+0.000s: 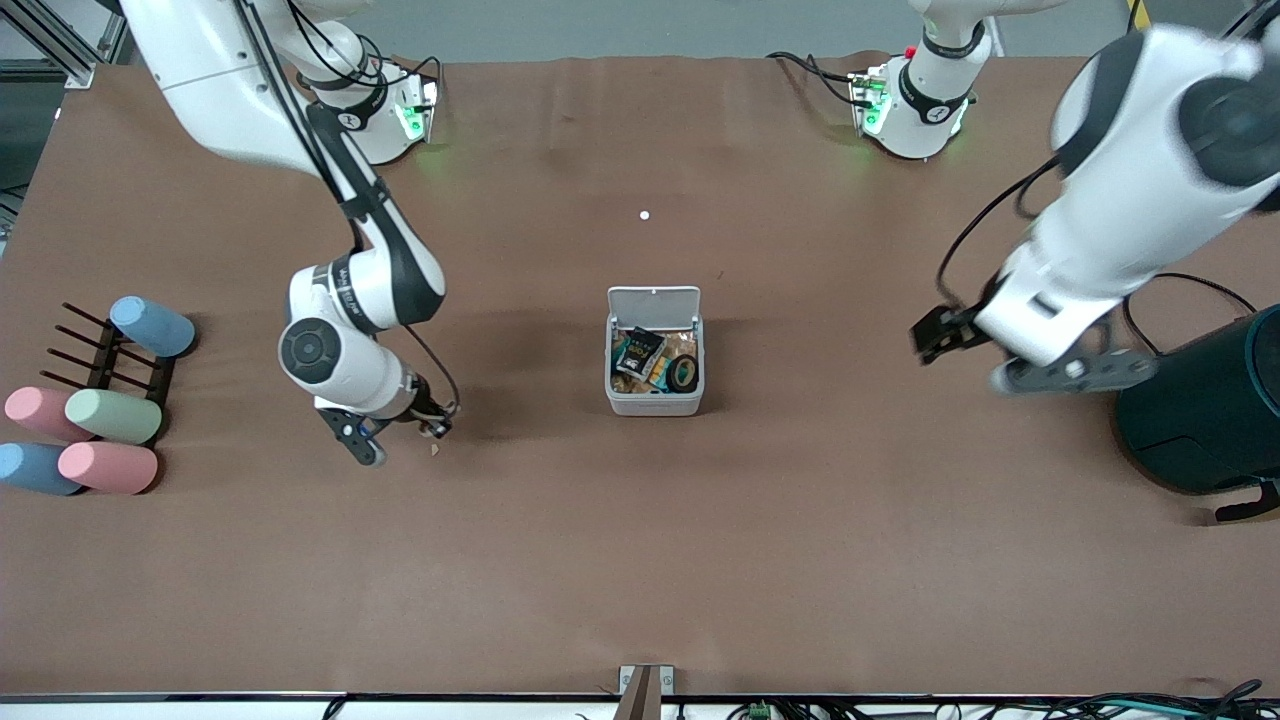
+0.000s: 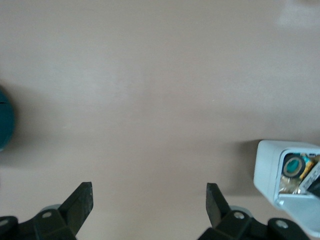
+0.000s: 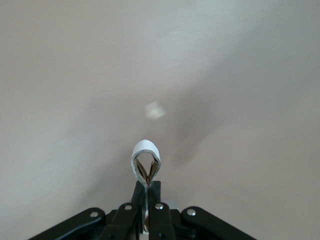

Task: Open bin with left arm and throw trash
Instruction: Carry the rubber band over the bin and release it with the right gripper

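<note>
The small white bin [image 1: 611, 352] stands mid-table with its lid [image 1: 654, 300] tipped up. Inside lie a dark snack wrapper [image 1: 638, 352] and a black tape ring [image 1: 685, 373]. My right gripper [image 1: 437, 429] is low over the table toward the right arm's end. It is shut on a pale beige loop [image 3: 145, 161], which sticks out past the fingertips [image 3: 148, 186]. My left gripper [image 1: 934, 337] hangs open over bare table between the bin and the teal drum. Its left wrist view shows wide-apart fingers [image 2: 80, 201] with nothing between them and the bin [image 2: 267, 170] off to one side.
A big dark teal drum [image 1: 1210, 410] stands at the left arm's end. A black rack [image 1: 105, 360] with several pastel cylinders sits at the right arm's end. A tiny tan scrap [image 1: 435, 451] lies under the right gripper. A white dot [image 1: 644, 215] lies farther from the camera than the bin.
</note>
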You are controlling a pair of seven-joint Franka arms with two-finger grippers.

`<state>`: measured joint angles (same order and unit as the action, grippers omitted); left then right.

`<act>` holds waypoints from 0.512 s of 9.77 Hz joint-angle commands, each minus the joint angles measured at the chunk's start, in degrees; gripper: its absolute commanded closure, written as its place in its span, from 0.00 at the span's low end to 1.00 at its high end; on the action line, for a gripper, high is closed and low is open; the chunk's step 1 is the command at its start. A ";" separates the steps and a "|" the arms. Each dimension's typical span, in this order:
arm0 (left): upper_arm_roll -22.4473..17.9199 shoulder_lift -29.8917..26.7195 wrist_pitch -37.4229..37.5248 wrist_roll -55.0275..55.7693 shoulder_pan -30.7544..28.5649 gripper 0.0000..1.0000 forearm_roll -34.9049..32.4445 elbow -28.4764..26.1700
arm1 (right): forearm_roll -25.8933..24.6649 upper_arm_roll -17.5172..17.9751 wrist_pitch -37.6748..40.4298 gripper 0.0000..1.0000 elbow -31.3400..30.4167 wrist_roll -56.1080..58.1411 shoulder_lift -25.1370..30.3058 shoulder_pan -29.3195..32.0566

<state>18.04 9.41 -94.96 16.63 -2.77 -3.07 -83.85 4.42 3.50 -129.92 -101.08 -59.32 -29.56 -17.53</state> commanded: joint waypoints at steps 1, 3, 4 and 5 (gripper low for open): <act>-10.17 -6.75 5.46 -10.08 3.89 0.00 3.24 -2.27 | -0.37 -0.07 10.63 1.00 13.58 -0.80 0.38 -6.17; -15.64 -7.74 5.57 -14.42 5.13 0.00 3.16 -2.55 | -0.11 -0.07 10.57 1.00 18.01 -1.32 0.38 -12.41; -16.45 -7.65 5.49 -14.26 4.88 0.00 2.90 -2.37 | -0.02 -0.07 10.13 1.00 18.46 -2.02 0.29 -15.66; -18.54 -7.73 5.75 -14.43 4.61 0.00 3.25 -2.02 | -0.11 -0.07 9.61 1.00 19.25 -1.94 -0.14 -18.65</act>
<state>1.60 2.13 -89.19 2.94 1.43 -0.58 -85.52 4.48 3.93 -119.90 -83.21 -60.42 -28.66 -33.09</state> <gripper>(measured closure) 0.000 0.943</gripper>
